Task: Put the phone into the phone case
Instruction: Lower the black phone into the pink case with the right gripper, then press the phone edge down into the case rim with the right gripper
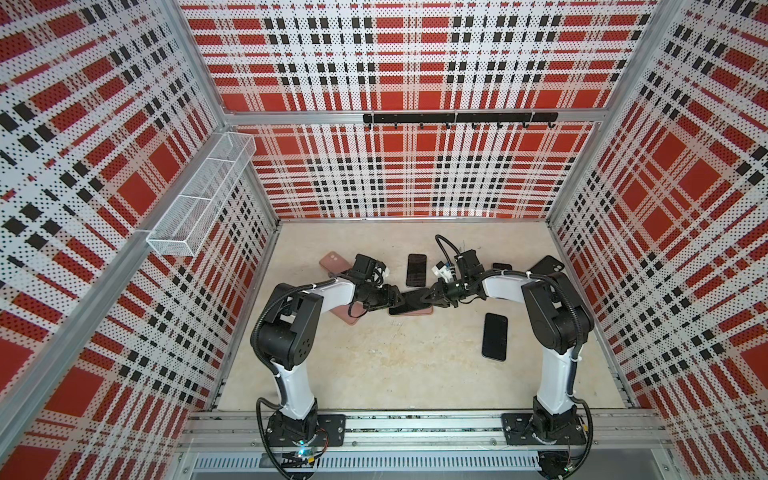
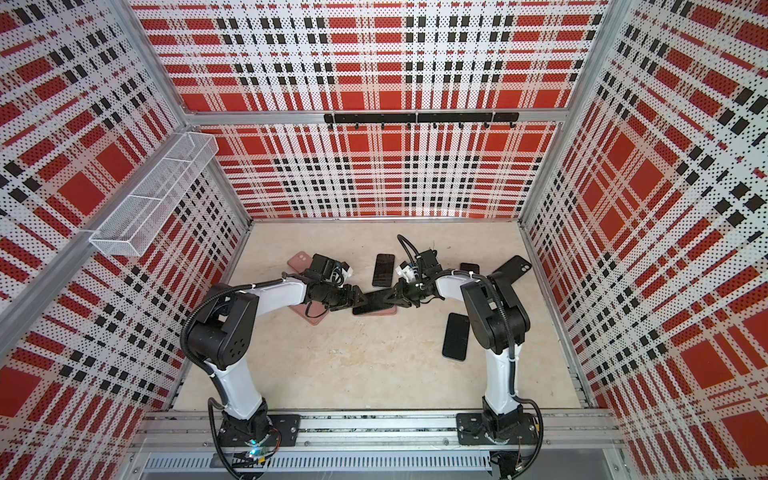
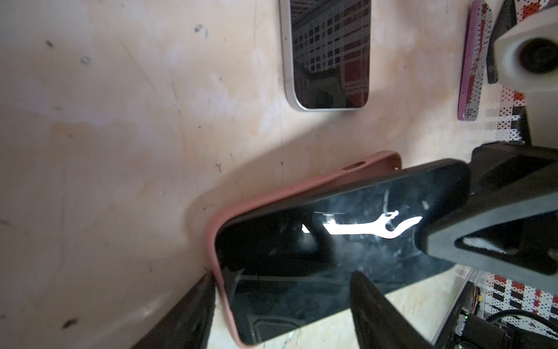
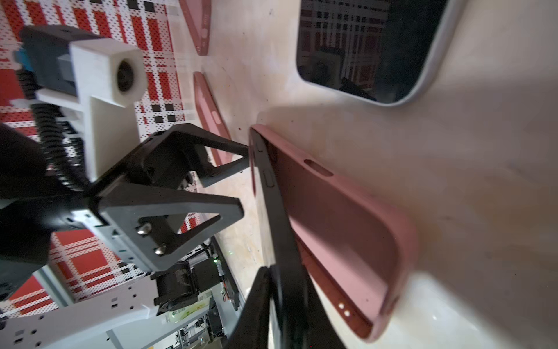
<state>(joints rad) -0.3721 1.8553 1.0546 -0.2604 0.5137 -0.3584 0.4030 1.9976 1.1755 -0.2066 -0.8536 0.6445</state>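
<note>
A black phone (image 1: 409,302) (image 2: 374,302) lies slanted in a pink phone case (image 1: 411,312) (image 3: 302,187) at the middle of the floor. One end of the phone (image 3: 347,241) sits inside the case. Its other end stands raised above the case (image 4: 338,217). My right gripper (image 1: 426,298) (image 4: 280,272) is shut on that raised end of the phone (image 4: 277,211). My left gripper (image 1: 400,297) (image 3: 282,276) is open at the seated end. One of its fingers is outside the case rim and the other is over the screen.
A silver-rimmed phone (image 1: 416,270) (image 3: 329,60) lies screen up just behind the grippers. A black phone (image 1: 495,336) lies at the right front, and a black case (image 1: 546,266) at the right back. Two pink cases (image 1: 334,262) (image 1: 347,313) lie by the left arm.
</note>
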